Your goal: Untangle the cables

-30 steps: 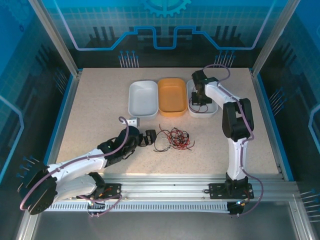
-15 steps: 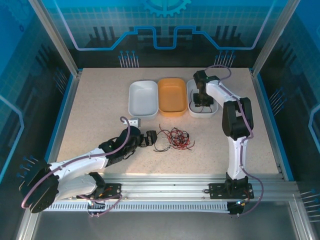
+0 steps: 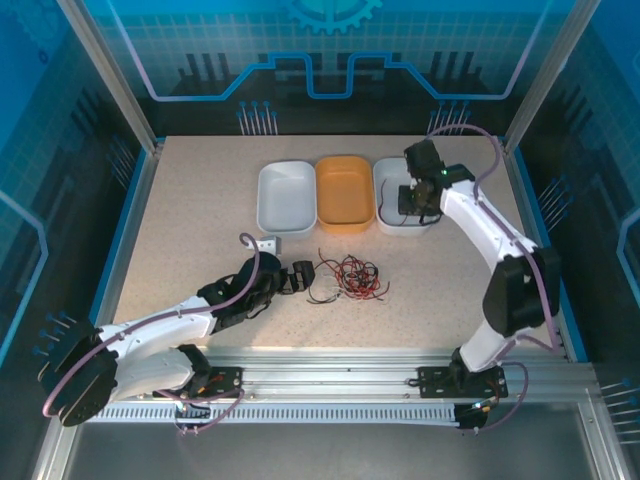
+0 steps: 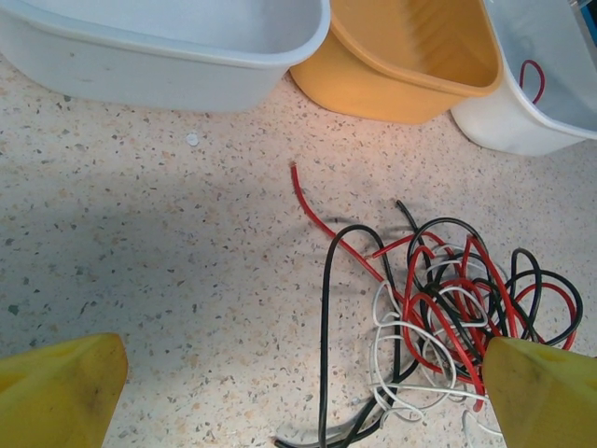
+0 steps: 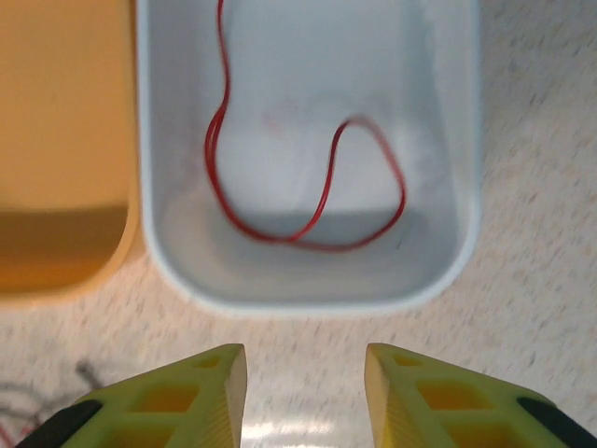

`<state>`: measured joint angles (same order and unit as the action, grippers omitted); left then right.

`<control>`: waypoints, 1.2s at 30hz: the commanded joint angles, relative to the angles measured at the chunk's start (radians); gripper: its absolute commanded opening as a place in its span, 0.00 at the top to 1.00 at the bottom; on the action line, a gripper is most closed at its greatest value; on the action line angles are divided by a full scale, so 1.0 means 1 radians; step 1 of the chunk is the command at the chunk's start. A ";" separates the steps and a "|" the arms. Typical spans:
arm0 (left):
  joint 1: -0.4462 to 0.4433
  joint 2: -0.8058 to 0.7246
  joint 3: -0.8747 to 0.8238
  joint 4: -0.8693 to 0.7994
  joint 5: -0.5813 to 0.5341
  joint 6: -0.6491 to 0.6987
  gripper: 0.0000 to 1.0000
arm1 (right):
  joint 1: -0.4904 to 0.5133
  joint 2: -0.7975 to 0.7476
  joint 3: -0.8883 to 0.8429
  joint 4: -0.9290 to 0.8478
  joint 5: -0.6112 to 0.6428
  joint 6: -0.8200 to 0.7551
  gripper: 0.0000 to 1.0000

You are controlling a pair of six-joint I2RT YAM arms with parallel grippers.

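cables [image 4: 448, 308]: red/black/white tangle on tabletop [image 4: 140, 233] | red cable [image 5: 280, 238]: separate, curled in white bin [image 5: 308, 301]

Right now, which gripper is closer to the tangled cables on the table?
Left. The left gripper is right beside the tangle; the right gripper is farther back, at the white bin.

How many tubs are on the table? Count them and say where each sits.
3. A left white tub, an orange tub in the middle, and a right white tub holding a red cable, side by side at the table's far side.
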<state>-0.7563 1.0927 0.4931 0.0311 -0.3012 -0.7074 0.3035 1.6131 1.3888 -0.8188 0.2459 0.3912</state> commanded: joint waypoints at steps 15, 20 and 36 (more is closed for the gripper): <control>-0.081 0.349 0.307 -0.049 0.114 0.067 0.01 | 0.285 -0.447 -0.504 0.065 -0.099 0.380 0.67; -0.090 0.446 0.373 -0.048 0.168 0.063 0.01 | 0.336 -0.516 -0.571 0.086 -0.101 0.428 0.68; -0.106 0.595 0.451 -0.015 0.214 0.014 0.03 | 0.525 -0.384 -0.532 0.133 0.085 0.422 0.65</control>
<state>-0.8558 1.6711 0.9272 0.0090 -0.1066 -0.6678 0.8097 1.1957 0.8146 -0.7044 0.2630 0.8150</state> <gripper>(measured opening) 0.975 0.350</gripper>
